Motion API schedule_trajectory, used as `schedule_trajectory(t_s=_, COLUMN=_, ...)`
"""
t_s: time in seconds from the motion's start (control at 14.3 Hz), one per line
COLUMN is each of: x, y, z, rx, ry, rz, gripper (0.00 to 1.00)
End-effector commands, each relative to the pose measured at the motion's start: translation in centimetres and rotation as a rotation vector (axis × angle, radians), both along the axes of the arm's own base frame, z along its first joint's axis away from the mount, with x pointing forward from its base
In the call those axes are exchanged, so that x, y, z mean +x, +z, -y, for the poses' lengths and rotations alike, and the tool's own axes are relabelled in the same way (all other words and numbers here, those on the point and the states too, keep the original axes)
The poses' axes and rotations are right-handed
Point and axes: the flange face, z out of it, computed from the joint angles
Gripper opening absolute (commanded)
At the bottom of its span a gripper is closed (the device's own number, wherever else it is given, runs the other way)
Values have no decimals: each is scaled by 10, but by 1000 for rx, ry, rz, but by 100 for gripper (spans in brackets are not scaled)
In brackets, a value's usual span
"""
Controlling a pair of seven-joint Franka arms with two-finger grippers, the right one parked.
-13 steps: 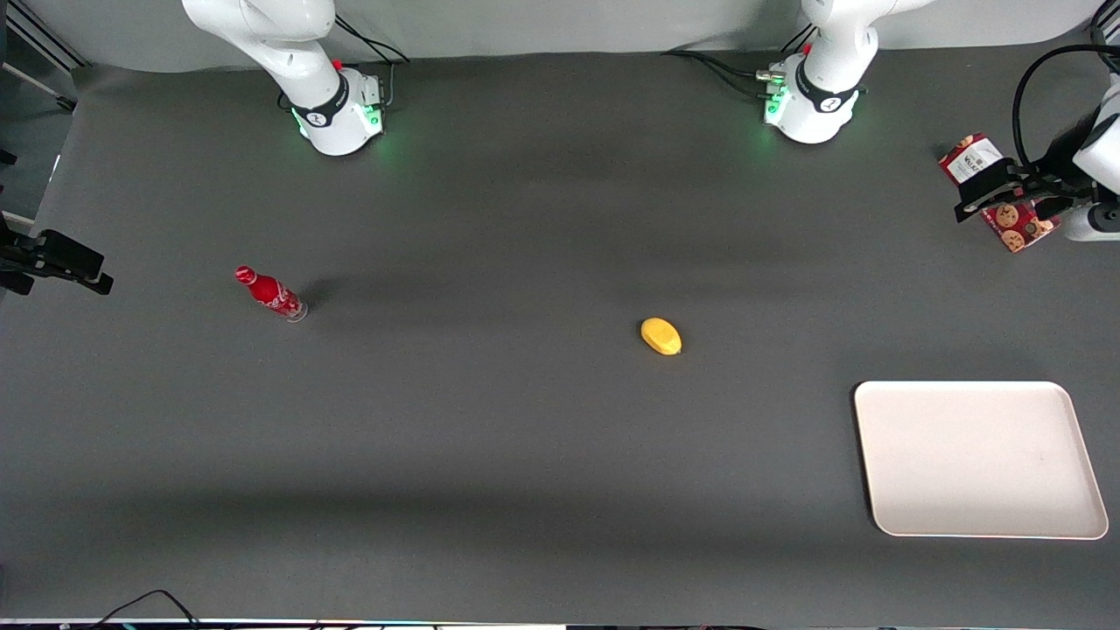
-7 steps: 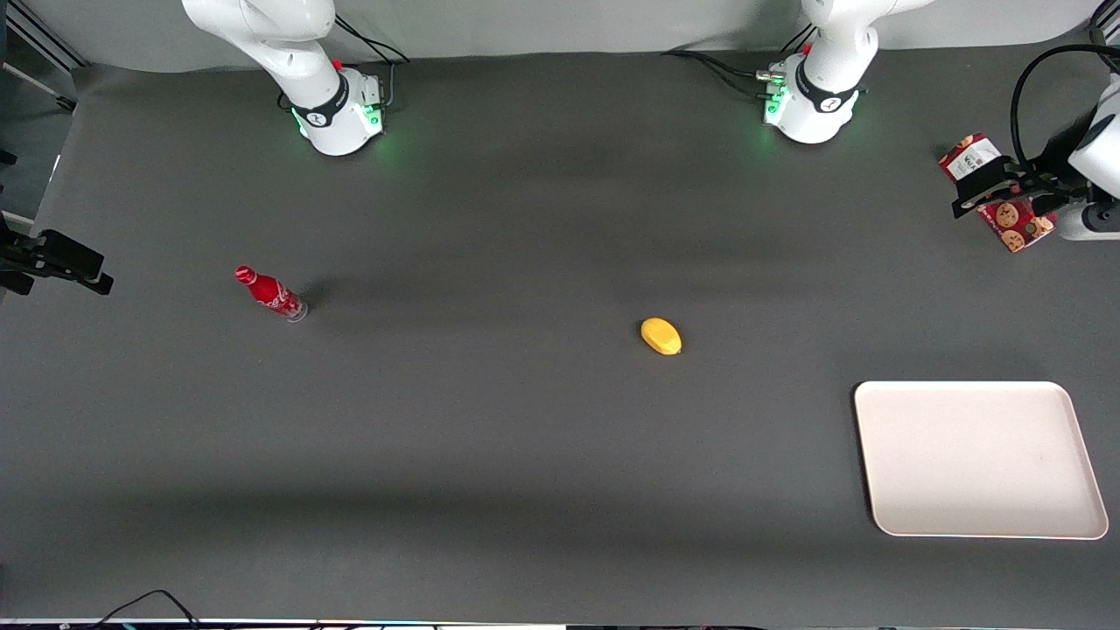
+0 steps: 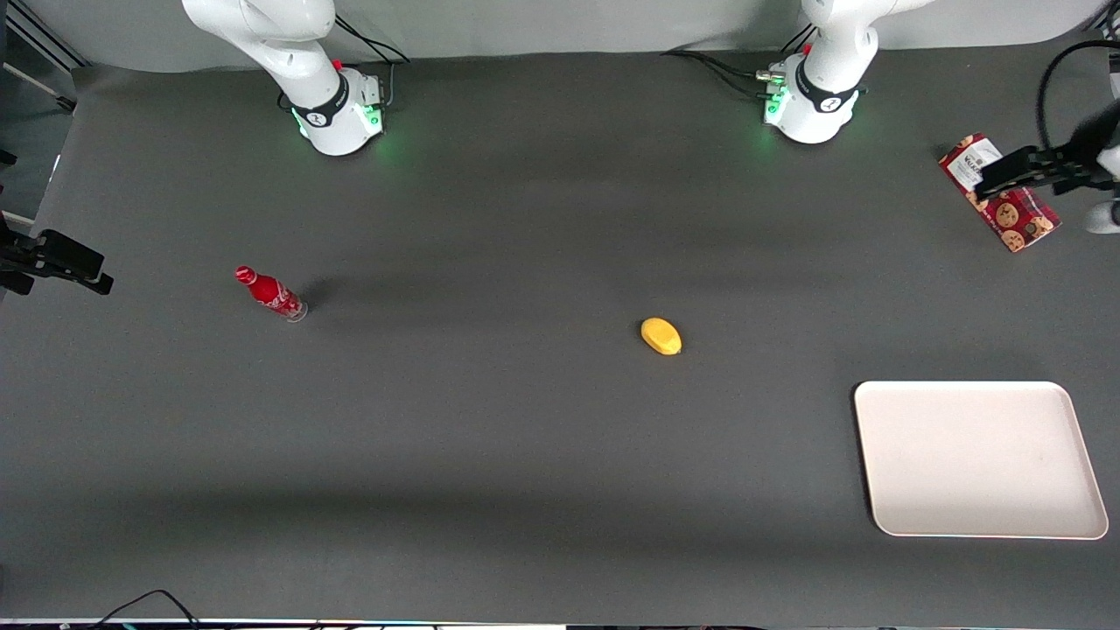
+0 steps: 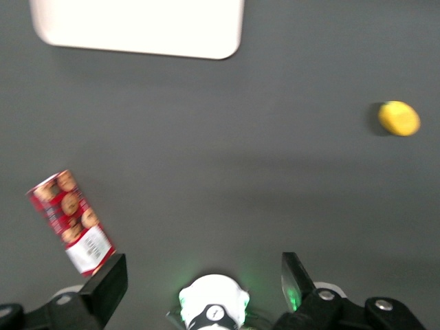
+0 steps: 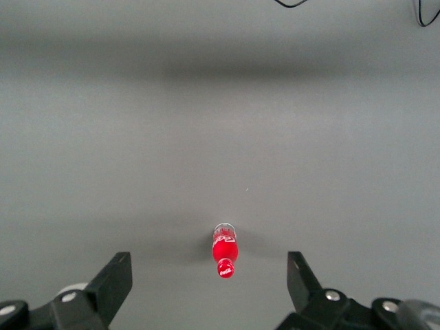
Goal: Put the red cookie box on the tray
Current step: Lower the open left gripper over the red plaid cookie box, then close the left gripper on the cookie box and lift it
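Claw (image 3: 1046, 166) position was the one thing that had changed: over the last second it had drifted up and out toward the working arm's end of the bench (image 3: 525, 420), so that in the front view it now crossed only the white-label end of the red cookie box (image 3: 1000, 192) instead of covering the pack's middle. The box itself had not moved. It lay flat on the bench, aslant, close to the working arm's base (image 3: 809, 105) and farther from the front camera than the tray (image 3: 980, 459), with a wide strip of bare bench between the two.

In the wrist view the claw (image 4: 203, 282) stood wide, its two fingers (image 4: 110, 278) far apart with nothing between them; the red cookie box (image 4: 70, 221) sat just outside one finger rather than within the gap. The tray (image 4: 137, 27) showed bare, and a yellow fruit-like object (image 4: 399, 117) lay well away from both.

That reading suggested the grasp had not been made and the arm was off its mark: the box would have to be brought between the fingers, probably across its narrow width, before any lift. Nothing of the placing was done yet. The small red bottle (image 3: 269, 293) stood toward the parked arm's end and played no part.
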Motion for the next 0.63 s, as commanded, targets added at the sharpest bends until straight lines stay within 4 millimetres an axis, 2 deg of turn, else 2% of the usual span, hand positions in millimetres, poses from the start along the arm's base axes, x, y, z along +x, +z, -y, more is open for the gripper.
schedule_trajectory(t_s=0.0, x=-17, y=8, z=-73, rx=51, ry=54, rz=-35, gripper=100)
schedule_trajectory(t_s=0.21, x=-35, y=-4, z=-148, rx=33, ry=107, rz=-49, gripper=100)
schedule_trajectory(t_s=0.56, x=-79, y=-47, z=-244, rx=43, ry=159, rz=-68, gripper=100)
